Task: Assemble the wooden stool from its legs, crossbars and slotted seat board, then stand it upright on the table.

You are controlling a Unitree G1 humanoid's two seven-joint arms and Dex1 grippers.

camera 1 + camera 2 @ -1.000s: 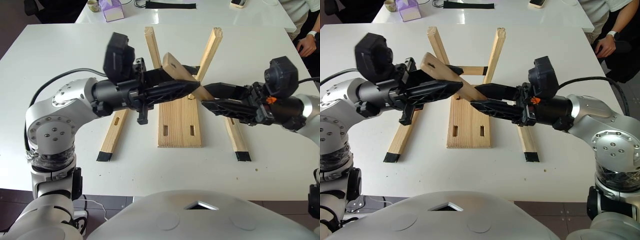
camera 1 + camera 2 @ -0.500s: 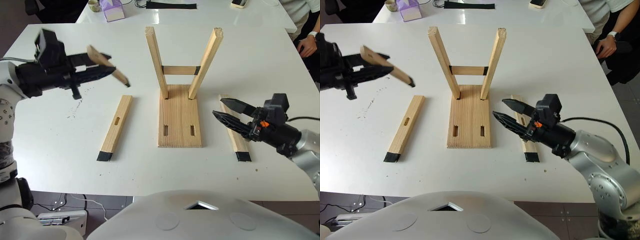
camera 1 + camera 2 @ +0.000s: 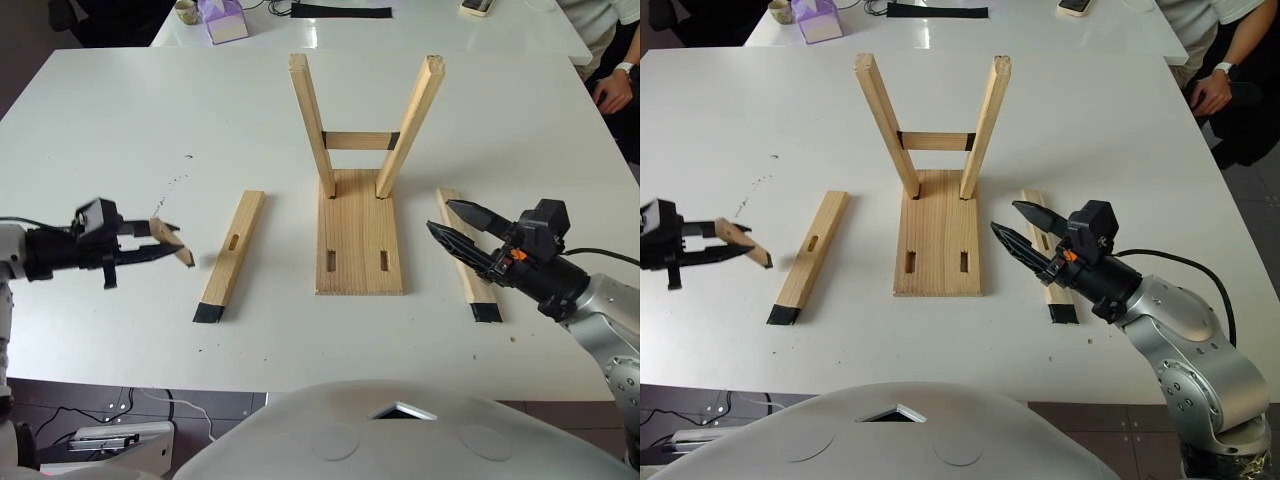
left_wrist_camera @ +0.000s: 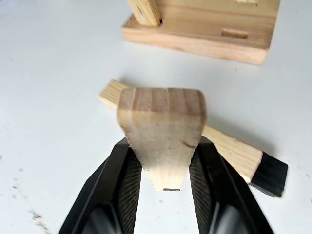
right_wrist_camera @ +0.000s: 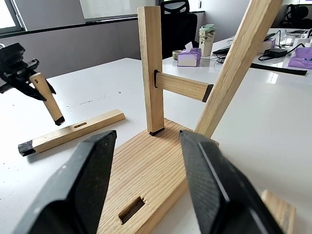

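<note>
Our seat board (image 3: 360, 250) lies flat in the middle with two legs (image 3: 308, 120) already slotted in and braced, and spare legs (image 3: 232, 255) wait either side within reach. Our left gripper (image 3: 160, 243) is clamped on the loose crossbar (image 4: 161, 131) out left, while the right gripper (image 3: 440, 215) hovers spread open over the right-hand spare, though we reckon the left-hand one is next.

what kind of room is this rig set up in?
Likely an office or meeting room: large white tables, a black office chair, and a purple tissue box beside a cup.
</note>
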